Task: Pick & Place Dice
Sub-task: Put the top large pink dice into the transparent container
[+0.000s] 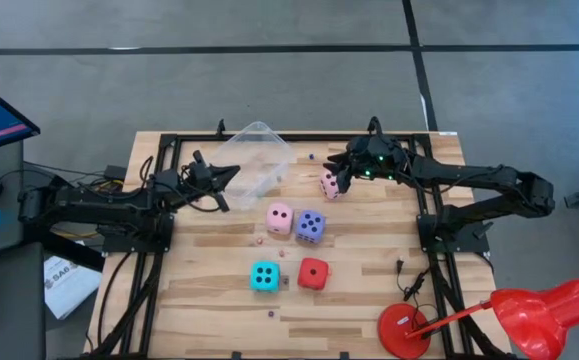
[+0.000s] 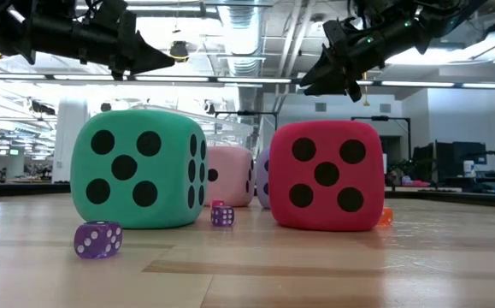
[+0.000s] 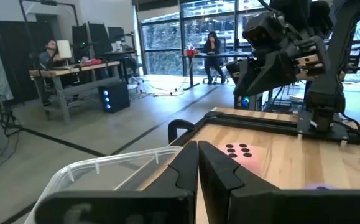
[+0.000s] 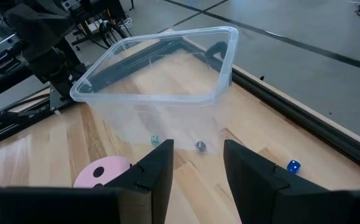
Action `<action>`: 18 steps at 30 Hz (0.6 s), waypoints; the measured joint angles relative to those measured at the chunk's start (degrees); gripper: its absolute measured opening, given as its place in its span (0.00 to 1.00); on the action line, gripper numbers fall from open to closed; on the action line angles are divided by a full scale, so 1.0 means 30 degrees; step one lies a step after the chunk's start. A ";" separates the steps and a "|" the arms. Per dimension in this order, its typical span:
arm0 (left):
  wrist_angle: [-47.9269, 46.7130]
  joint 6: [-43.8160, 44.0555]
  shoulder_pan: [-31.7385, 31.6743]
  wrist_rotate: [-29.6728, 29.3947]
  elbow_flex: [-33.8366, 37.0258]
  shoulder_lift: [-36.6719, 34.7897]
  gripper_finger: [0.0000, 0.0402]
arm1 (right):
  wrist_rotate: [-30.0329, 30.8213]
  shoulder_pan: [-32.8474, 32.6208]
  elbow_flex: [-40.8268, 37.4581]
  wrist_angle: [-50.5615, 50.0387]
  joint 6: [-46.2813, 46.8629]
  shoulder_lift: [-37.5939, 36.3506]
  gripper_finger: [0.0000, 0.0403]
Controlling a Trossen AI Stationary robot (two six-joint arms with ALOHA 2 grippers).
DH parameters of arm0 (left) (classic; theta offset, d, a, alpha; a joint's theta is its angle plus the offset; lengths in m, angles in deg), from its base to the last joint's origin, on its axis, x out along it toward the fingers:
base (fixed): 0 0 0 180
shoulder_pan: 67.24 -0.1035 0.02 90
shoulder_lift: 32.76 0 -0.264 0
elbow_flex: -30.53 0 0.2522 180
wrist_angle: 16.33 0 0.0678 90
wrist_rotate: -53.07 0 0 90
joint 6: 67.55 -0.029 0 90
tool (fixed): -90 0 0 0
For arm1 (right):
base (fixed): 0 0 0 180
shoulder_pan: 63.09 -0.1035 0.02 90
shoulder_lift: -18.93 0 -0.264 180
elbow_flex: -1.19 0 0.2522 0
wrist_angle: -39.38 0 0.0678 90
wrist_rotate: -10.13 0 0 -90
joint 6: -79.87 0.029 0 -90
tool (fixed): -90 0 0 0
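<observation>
I read the clear plastic tub [image 1: 256,158] as empty of large dice; right gripper [image 1: 341,180] part-open above the pale pink die [image 1: 329,184] beside the tub, nothing held; left gripper [image 1: 231,175] closed, empty, at the tub's near side; second pink [image 1: 279,218], violet-blue [image 1: 310,226], cyan [image 1: 264,276], red [image 1: 313,273] dice on the wooden table [image 1: 369,300]; all five left.

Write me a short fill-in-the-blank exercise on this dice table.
1. The left gripper is ____.
2. On the table, the cyan die lies beside the ____ die.
3. The clear tub lies between the two ____.
4. The second pink die lies beside the ____ die.

Answers: shut; red; grippers; violet-blue
</observation>
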 joint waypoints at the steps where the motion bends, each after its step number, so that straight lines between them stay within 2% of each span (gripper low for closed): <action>1: -0.0163 -0.0006 0.0000 0.0002 0.0000 0.0000 0.01 | 0.0007 0.0000 0.0000 0.0000 0.0006 0.0000 0.34; 6: -0.1612 0.0155 0.0015 0.0904 0.0000 0.0007 0.01 | 0.0000 0.0000 0.0000 0.0000 0.0162 0.0000 0.34; 18: -0.1196 0.0017 -0.0146 0.1005 0.0000 0.0007 0.01 | 0.0000 -0.0026 0.0000 -0.0055 0.0153 0.0000 0.34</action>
